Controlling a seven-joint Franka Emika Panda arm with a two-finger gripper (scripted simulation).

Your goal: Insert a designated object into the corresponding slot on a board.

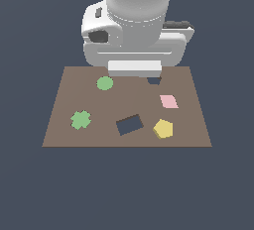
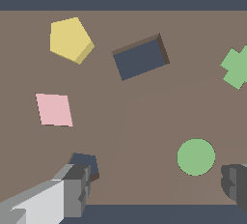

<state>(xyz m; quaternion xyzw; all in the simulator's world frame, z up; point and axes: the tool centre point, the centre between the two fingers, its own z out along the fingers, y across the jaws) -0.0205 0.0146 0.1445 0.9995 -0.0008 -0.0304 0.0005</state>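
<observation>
The yellow pentagon block stands on the brown board near its front edge, toward the exterior view's right. It also shows in the wrist view. The small dark pentagon slot lies at the board's far side, partly hidden under the arm; in the wrist view the slot sits just beside one finger. My gripper hovers above the board's far part, open and empty, with its fingers wide apart. In the exterior view a finger shows as the white block under the hand.
A larger dark rectangular hole lies near the block. A flat pink diamond, a green circle and a green cross lie on the board. Dark floor surrounds the board.
</observation>
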